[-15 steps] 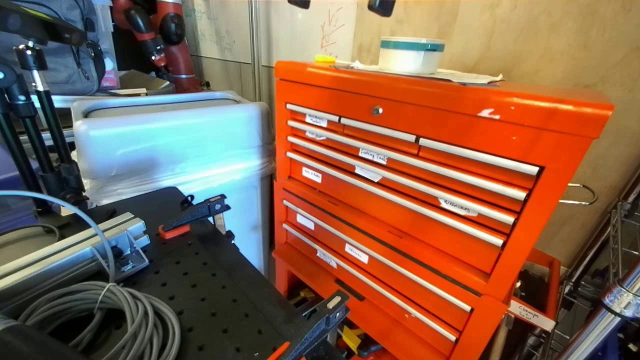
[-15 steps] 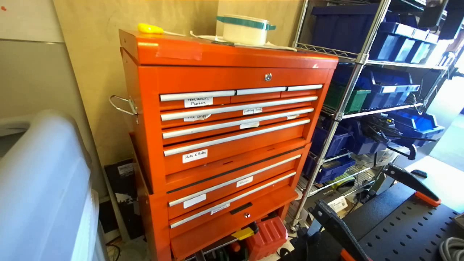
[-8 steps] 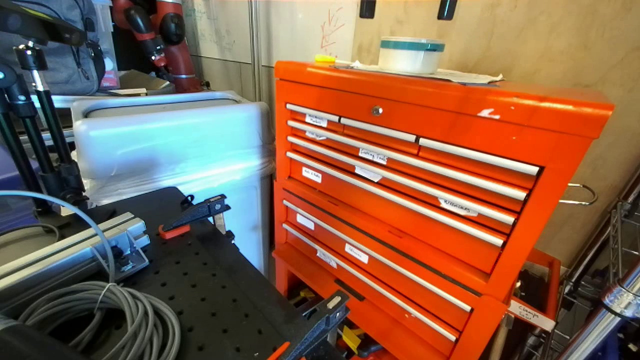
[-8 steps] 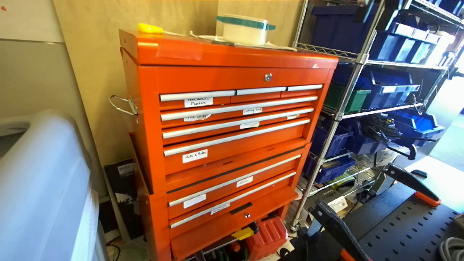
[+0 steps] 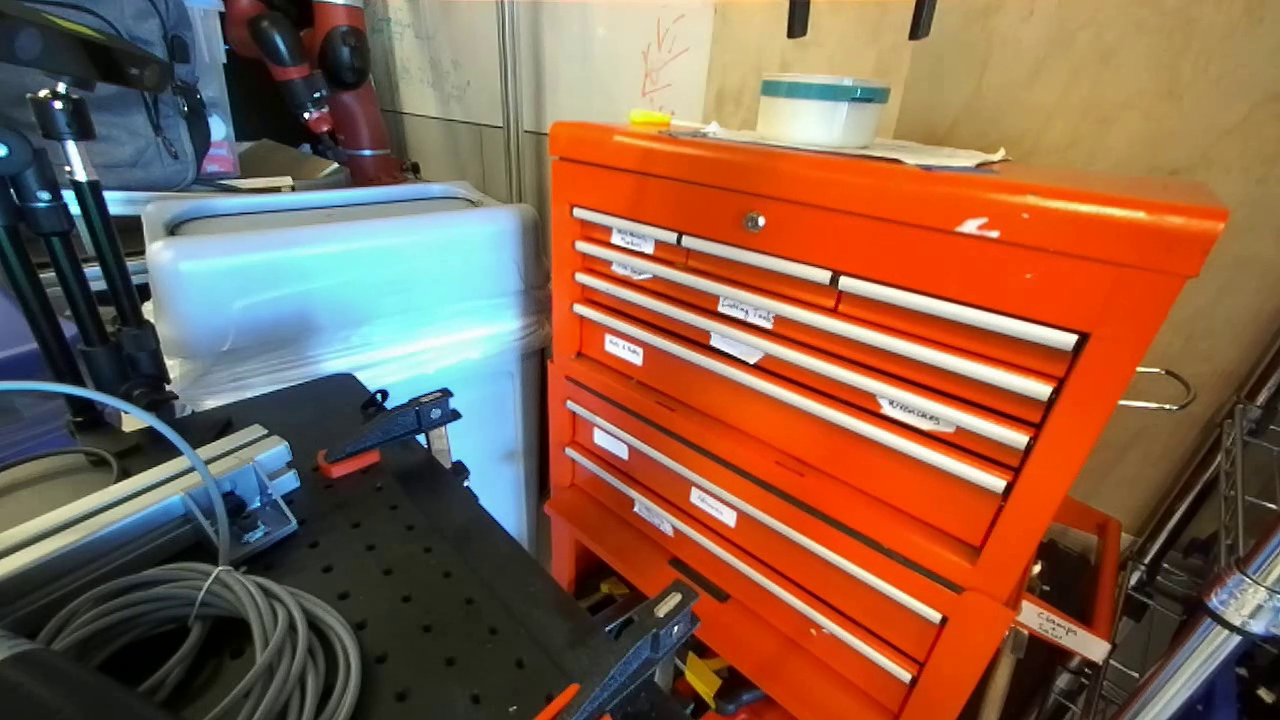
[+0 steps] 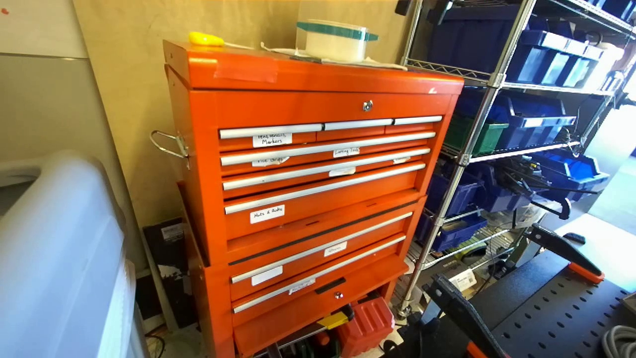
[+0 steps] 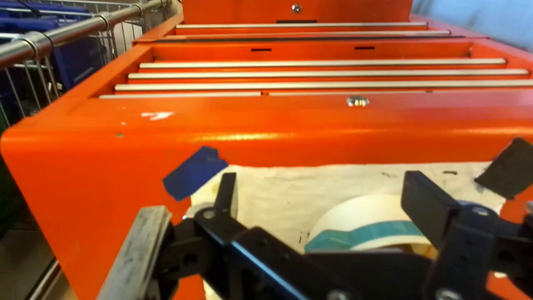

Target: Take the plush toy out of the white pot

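Observation:
The white pot [image 5: 818, 118] with its teal band stands upright on the orange tool chest [image 5: 850, 400]. It also shows in an exterior view [image 6: 335, 47] and in the wrist view [image 7: 362, 212]. My gripper [image 7: 322, 181] is open, its black fingers wide apart with nothing between the pads. In both exterior views only the fingertips show at the top edge, above and to the right of the pot. In the wrist view the pot is partly hidden behind the right finger [image 7: 431, 204] and the gripper body. Only a brownish sliver of its inside shows; I cannot make out the plush toy.
A pale sheet [image 7: 283, 187] lies under the pot, taped with blue tape [image 7: 195, 173] and dark tape [image 7: 508, 168]. A yellow-handled tool [image 6: 206, 39] lies on the chest top. A plywood wall [image 6: 198, 20] stands behind. A metal rack [image 6: 497, 79] with blue bins stands beside the chest.
My open gripper has moved, shifting right in an exterior view and left, toward the pot, in an exterior view. The pot, sheet and chest have not moved.

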